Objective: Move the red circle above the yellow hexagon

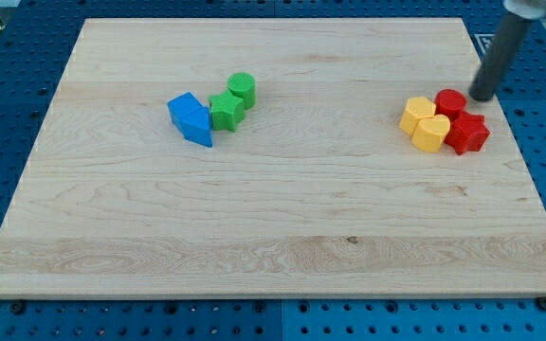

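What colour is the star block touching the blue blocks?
Green: the star block shows clearly in the camera view, between the blue blocks and a green cylinder.

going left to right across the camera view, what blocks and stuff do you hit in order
blue cube → blue triangle → green star → green cylinder → yellow block pair → red circle → red star → my tip, just right of the red circle. The two yellow blocks overlap in order, so I list them as one.
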Robot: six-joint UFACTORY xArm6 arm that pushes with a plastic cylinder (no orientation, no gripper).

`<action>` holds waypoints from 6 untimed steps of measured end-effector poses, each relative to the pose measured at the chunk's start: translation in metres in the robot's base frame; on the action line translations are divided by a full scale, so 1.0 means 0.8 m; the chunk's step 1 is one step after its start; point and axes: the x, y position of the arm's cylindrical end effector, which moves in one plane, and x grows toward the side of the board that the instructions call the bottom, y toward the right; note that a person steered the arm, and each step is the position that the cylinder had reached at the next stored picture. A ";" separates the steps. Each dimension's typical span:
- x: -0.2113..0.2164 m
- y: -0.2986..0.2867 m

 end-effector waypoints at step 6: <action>-0.026 -0.051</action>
